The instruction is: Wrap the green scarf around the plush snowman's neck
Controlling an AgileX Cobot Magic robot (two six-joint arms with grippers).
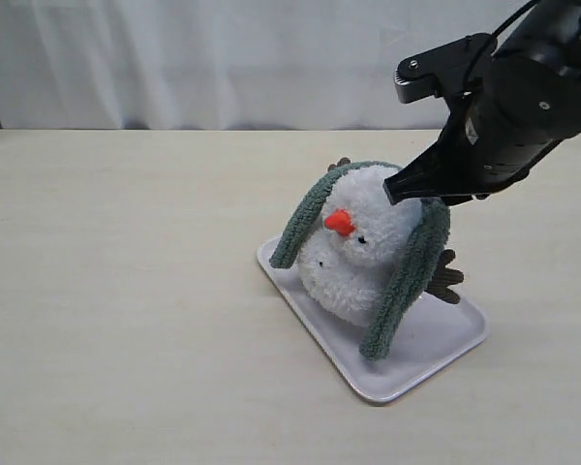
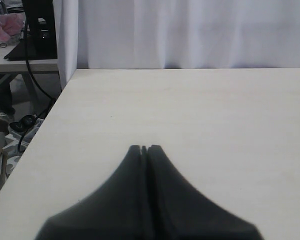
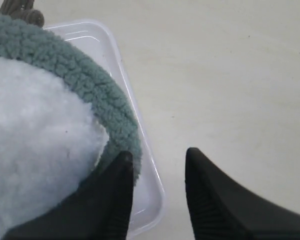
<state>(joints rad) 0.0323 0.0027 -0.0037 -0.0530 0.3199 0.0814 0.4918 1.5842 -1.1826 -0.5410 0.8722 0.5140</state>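
My right gripper (image 3: pixel 159 154) hangs open, empty, beside the green scarf (image 1: pixel 407 271) draped over the plush snowman (image 1: pixel 363 252) on its tray (image 1: pixel 436 349). Both ends dangle uncrossed, so I'd grab one next. My left gripper (image 2: pixel 145 148) is closed, idle.

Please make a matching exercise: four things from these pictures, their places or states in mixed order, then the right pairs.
1 green scarf
2 plush snowman
3 left gripper
4 right gripper

a shut, above the table
b open, beside the scarf
c draped over the snowman's head
d sitting on the white tray

Pairs: 1-c, 2-d, 3-a, 4-b
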